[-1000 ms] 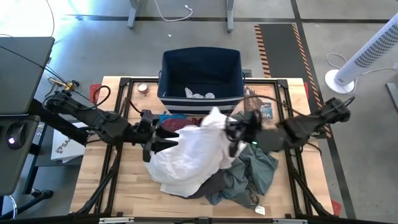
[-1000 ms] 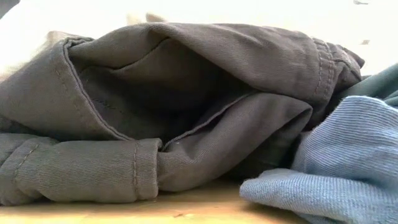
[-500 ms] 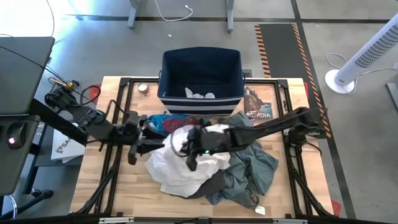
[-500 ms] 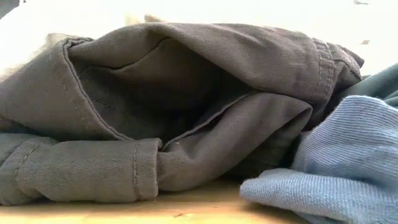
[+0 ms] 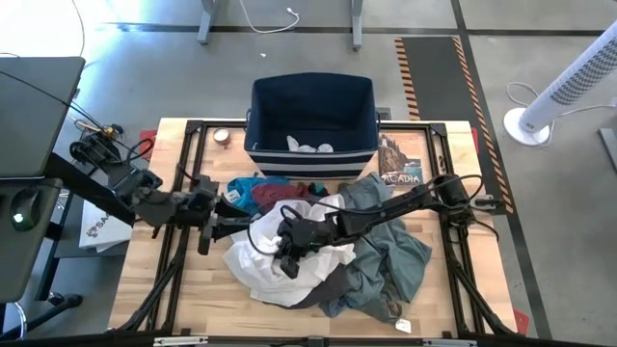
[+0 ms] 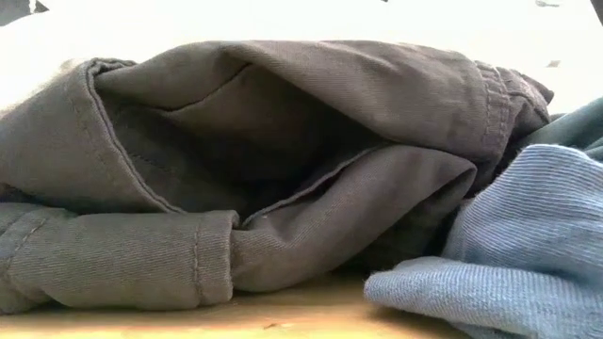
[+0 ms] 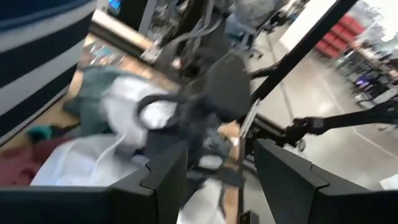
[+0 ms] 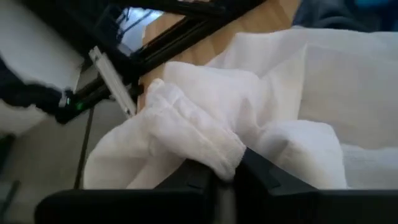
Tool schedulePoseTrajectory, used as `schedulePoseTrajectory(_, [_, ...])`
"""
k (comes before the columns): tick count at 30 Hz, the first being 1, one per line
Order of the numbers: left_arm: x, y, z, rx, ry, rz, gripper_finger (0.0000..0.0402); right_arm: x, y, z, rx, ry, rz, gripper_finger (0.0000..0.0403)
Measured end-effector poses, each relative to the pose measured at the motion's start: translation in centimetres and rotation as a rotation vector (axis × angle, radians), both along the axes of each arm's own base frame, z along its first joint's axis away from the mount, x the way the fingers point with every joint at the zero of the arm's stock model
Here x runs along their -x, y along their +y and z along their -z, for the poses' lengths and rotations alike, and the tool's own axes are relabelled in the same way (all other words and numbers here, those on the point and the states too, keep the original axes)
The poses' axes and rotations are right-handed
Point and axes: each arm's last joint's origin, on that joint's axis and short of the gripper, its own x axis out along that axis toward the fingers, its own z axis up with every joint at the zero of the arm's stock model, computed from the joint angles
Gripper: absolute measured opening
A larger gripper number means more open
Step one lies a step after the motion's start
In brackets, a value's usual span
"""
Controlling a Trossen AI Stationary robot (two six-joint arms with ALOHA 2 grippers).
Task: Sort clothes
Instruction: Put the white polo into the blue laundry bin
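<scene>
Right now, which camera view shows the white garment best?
The high view: the whole white garment shows in the pile. The right wrist view shows only folds at the right tool, the left wrist view a blurred part, the low view almost nothing.

1. The right arm reaches far across toward the left side, and its right gripper (image 5: 286, 253) points down, fingers nearly together.
2. The left gripper (image 5: 234, 224) waits nearby (fingers apart).

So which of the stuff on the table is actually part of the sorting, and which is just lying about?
Part of the job:
white garment
grey-brown trousers
grey-green shirt
maroon piece
bright blue piece
white items already in the navy bin

Just lying about:
booklet by the bin
small round tin at the far left corner
</scene>
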Motion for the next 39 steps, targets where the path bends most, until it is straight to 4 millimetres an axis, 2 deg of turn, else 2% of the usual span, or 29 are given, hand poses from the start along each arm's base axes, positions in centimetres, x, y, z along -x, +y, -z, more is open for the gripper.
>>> schedulePoseTrajectory(9, [0.2, 0.2, 0.6, 0.016, 0.056, -0.02, 0.0184, 0.5, -0.2, -1.7, 0.065, -0.051, -0.037, 0.0171])
schedulePoseTrajectory(15, [0.2, 0.2, 0.6, 0.016, 0.057, -0.02, 0.0184, 0.3, -0.5, -4.2, 0.104, -0.039, -0.034, 0.0228])
schedulePoseTrajectory(18, [0.2, 0.2, 0.7, 0.014, 0.061, -0.021, 0.0184, 0.2, -1.1, -6.3, 0.152, -0.002, -0.068, 0.0237])
schedulePoseTrajectory(23, [0.0, 0.5, 1.5, 0.013, 0.129, -0.08, 0.0184, 1.0, -1.6, -11.1, 0.226, 0.067, -0.079, 0.0238])
schedulePoseTrajectory(26, [-0.6, 0.4, 2.1, -0.012, 0.174, -0.085, 0.0184, 2.1, -1.6, -13.7, 0.288, 0.109, -0.06, 0.0238])
schedulePoseTrajectory(30, [-2.2, -0.4, 3.2, -0.082, 0.252, 0.019, 0.0184, 4.3, -0.8, -16.6, 0.347, 0.179, -0.025, 0.0238])
schedulePoseTrajectory(34, [-4.3, -0.8, 4.9, -0.103, 0.343, 0.032, 0.0184, 7.0, 0.8, -18.4, 0.421, 0.248, 0.025, 0.0238])
schedulePoseTrajectory(39, [-6.5, 0.1, 6.6, -0.068, 0.415, -0.095, 0.0184, 10.3, 3.0, -18.9, 0.462, 0.302, 0.131, 0.0238])
